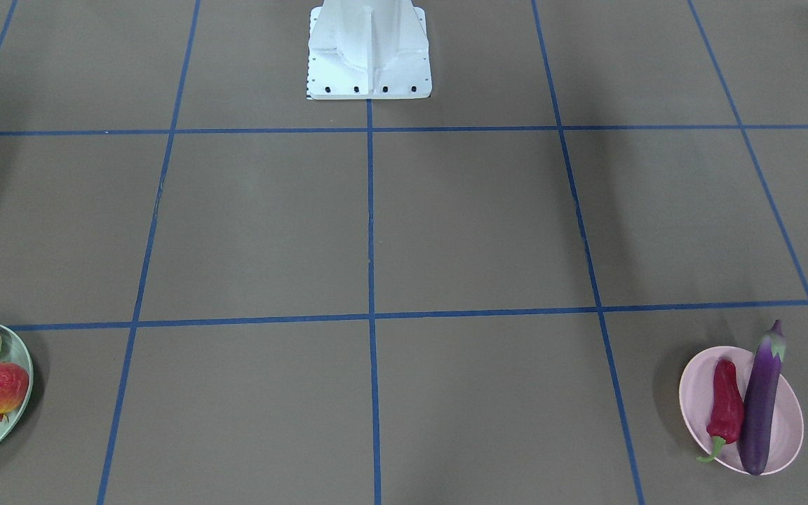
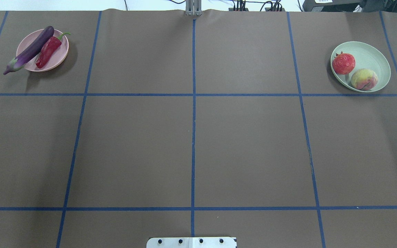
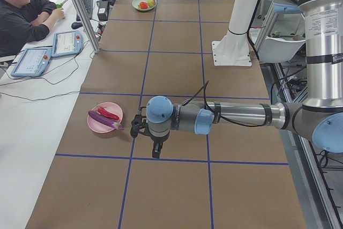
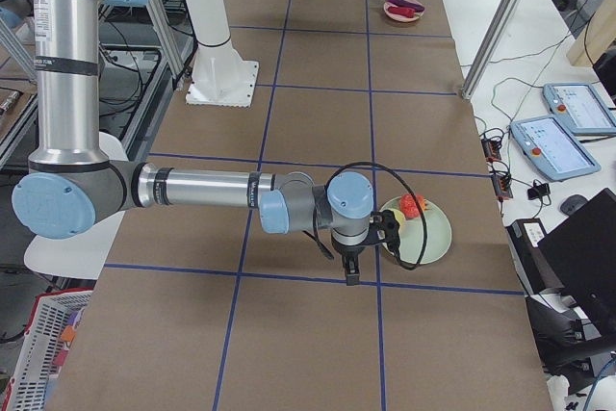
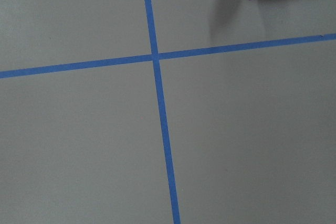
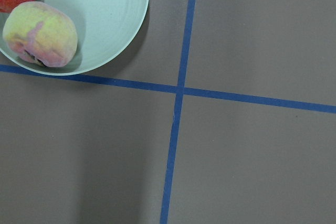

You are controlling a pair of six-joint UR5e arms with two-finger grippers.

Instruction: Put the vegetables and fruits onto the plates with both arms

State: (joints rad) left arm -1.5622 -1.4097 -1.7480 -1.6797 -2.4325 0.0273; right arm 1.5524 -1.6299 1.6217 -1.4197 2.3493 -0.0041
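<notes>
A long, slender, glossy purple eggplant (image 2: pixel 29 51) and a shorter, wrinkled red chili pepper (image 2: pixel 48 51) are seen lying side by side, touching, on a round, shallow, pale pink plate (image 2: pixel 60 55) at the far left of the brown paper-covered table (image 2: pixel 246 148). The eggplant's capped end is carried out past the rim, over the table. At the far right, a round red-orange pomegranate (image 2: pixel 343 63) and a yellow-green, pink-blushed peach (image 2: pixel 364 79) are held just beside each other in a round, pale mint-green plate (image 2: pixel 370 58).

The grey-and-silver left arm (image 3: pixel 241 113) is stretched low over the table with its wrist just beside the pink plate. The matching right arm (image 4: pixel 202 187) is placed likewise just beside the mint-green plate. Both sets of jaws are shown only in the side views, so it cannot be told whether they are wide or narrow. Nothing can be made out between them.

The placing step is judged complete, since all four items are on plates and sorted by kind. For the next move, only a clean retreat of both arms is called for. The plates should be cleared without being nudged, above all the overhanging eggplant.
</notes>
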